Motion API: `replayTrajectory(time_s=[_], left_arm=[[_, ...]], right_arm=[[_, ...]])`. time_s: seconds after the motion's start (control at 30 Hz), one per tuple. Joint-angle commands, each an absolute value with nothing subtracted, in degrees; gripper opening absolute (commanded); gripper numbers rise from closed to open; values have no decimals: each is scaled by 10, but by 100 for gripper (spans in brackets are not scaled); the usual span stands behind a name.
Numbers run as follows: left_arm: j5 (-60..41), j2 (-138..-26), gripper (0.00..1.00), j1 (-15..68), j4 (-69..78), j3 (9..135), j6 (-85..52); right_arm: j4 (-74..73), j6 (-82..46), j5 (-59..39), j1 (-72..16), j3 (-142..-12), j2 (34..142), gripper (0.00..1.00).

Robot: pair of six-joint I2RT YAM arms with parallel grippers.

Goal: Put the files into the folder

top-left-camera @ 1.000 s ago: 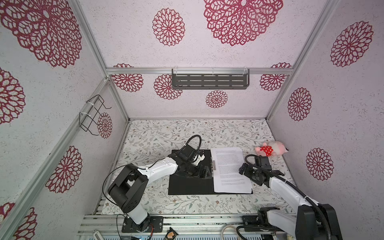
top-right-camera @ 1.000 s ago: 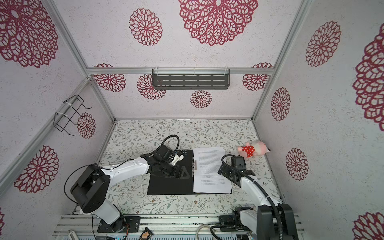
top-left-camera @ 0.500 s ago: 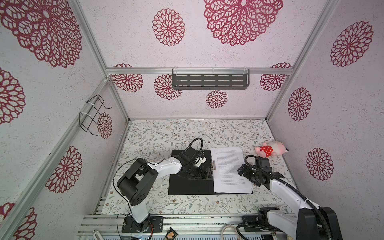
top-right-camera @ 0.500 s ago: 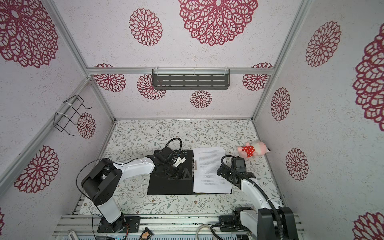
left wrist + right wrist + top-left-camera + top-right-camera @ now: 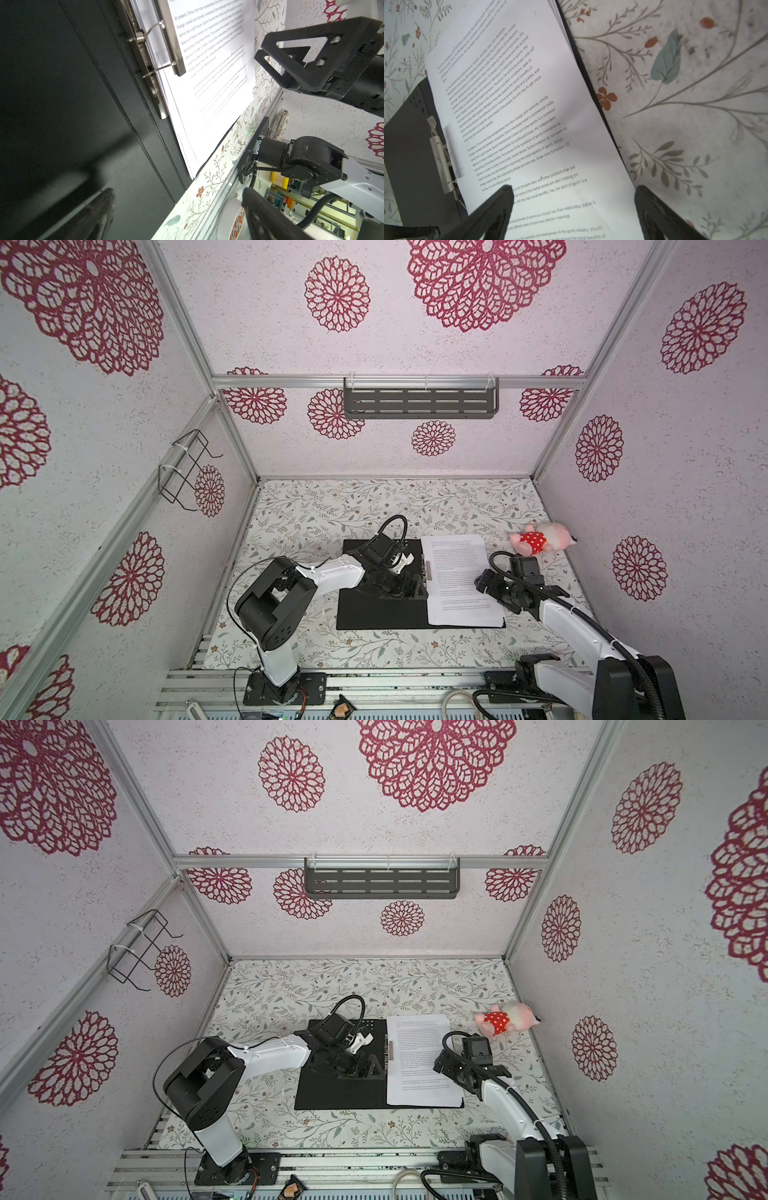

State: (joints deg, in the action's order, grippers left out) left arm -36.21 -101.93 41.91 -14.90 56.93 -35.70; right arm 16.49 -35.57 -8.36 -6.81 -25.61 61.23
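Stage: judged late; the filing itself looks done and only finishing moves seem to remain.
Done: the files (image 5: 459, 572) lie on one inner half of the folder (image 5: 374, 610), their spine-side edge tucked at the metal clip (image 5: 166, 41), whose flat bar stands raised above the sheets' edge.
Left to do: probably squaring the stack and shutting the cover. The clip is not yet latched.
Files, look: white sheets with blocks of small black print, lying flat. Several edges fan out at one corner, so the stack is not quite square.
Folder, look: lying open and flat, with the matte black inside showing. None of its outside can be seen.
Left gripper (image 5: 365, 1069): fingers spread wide and holding nothing. The bare black cover lies beneath them, with the clip just beside the fingertips, towards the sheets. Whether they touch the cover cannot be told.
Right gripper (image 5: 575, 216): fingers spread wide and empty, straddling the outer edge of the stack. One finger (image 5: 500, 207) is over the printed page and the other is over the flowered tablecloth (image 5: 695, 104). The folder's dark edge runs between them.
Files, place: under and between the right fingers, and across the clip from the left fingers.
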Motion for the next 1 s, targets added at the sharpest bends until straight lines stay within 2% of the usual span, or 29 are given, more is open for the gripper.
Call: replayTrajectory(time_s=[0.0,0.13,0.37,0.97], left_arm=[[-370,-1033,99,426,-126,575,-364],[-369,-1031,98,428,-127,574,-364],[-368,-1033,99,427,-126,576,-365],[-374,-1043,99,427,-117,577,-367]], right_arm=[[180,-358,-86,-71,-256,599,95],[220,-323,-32,-68,-278,601,97],[186,-328,-65,-69,-270,633,96],[180,-354,-84,-89,-255,609,94]])
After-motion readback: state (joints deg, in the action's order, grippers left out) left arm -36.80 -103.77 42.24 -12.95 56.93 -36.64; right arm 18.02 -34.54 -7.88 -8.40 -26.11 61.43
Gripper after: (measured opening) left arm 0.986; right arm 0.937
